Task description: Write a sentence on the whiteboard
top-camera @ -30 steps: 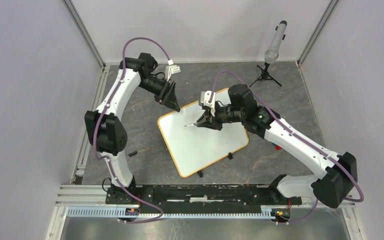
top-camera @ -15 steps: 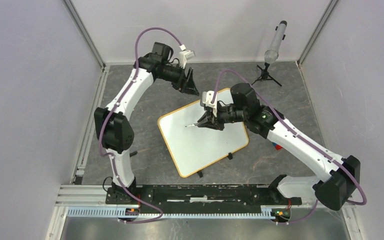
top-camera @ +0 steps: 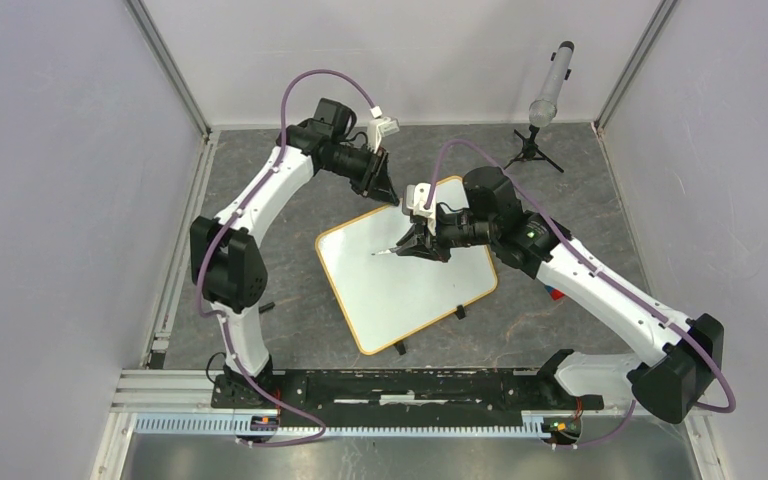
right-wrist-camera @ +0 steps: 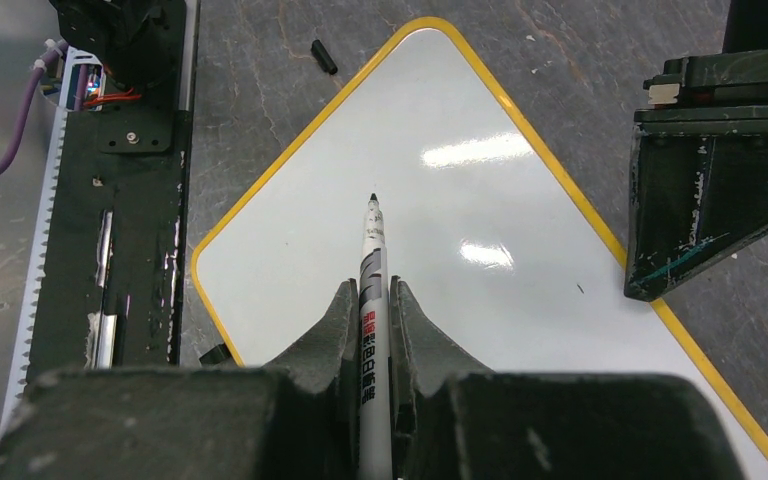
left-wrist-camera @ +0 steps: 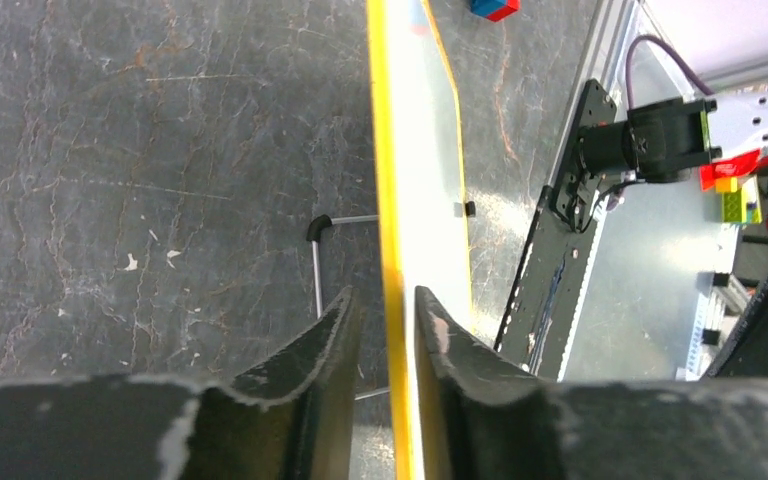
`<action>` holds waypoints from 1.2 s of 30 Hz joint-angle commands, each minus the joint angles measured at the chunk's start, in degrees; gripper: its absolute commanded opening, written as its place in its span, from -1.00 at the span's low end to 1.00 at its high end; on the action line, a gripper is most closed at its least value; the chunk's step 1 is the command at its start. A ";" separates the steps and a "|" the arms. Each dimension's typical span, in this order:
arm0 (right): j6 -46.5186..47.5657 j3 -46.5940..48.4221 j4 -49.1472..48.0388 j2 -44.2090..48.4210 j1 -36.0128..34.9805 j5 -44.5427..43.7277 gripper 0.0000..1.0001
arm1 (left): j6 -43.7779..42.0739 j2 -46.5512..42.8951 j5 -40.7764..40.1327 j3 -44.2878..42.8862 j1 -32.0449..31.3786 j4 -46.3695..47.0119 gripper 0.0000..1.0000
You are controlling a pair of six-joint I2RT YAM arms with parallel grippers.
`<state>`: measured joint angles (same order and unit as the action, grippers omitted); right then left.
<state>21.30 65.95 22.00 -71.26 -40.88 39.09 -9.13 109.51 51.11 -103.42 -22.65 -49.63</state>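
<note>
The whiteboard [top-camera: 405,275] lies slanted mid-table, its white face [right-wrist-camera: 440,200] bare except for a tiny dark fleck; no sentence is in view. My right gripper [top-camera: 412,245] hangs over the board's far half, shut on a white marker [right-wrist-camera: 373,240] whose black tip points at the board's left edge. My left gripper [top-camera: 388,192] is at the board's far edge. In the left wrist view its fingers straddle the yellow frame [left-wrist-camera: 380,120], left gripper [left-wrist-camera: 388,295] narrowly open with a slit of floor showing beside the frame. One left finger [right-wrist-camera: 705,190] shows at the board's edge.
A black marker cap [top-camera: 264,306] lies on the grey floor left of the board. A microphone on a small tripod [top-camera: 545,100] stands at the back right. A red and blue block [top-camera: 552,293] sits under the right arm. Grey walls enclose the table.
My left arm swung from the board's far-left corner up and right, then down onto the far edge, jaws narrowing around the frame. The right gripper and marker barely moved.
</note>
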 commanded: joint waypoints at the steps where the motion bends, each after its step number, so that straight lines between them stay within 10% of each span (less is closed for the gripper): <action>1: 0.57 2.34 0.09 1.30 -0.25 1.43 -1.00 | -5.09 -3.60 2.71 0.60 -1.17 -0.22 -0.43; 10: 0.67 2.74 0.32 1.03 -0.25 1.69 -1.00 | -7.90 -5.78 3.58 2.90 -1.70 -0.21 -0.83; 29: 0.23 2.70 0.29 0.71 -0.24 2.77 -1.00 | -13.41 -3.18 4.26 3.98 -6.00 -3.51 -0.95; 36: -0.19 2.07 -0.48 1.31 -0.25 0.04 -1.00 | -7.83 -5.73 -0.49 -0.25 -2.68 -3.64 0.17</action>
<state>21.30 66.19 22.81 -71.26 -40.88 40.45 -18.50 105.97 51.62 -99.94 -27.35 -50.92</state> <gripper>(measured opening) 0.144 0.479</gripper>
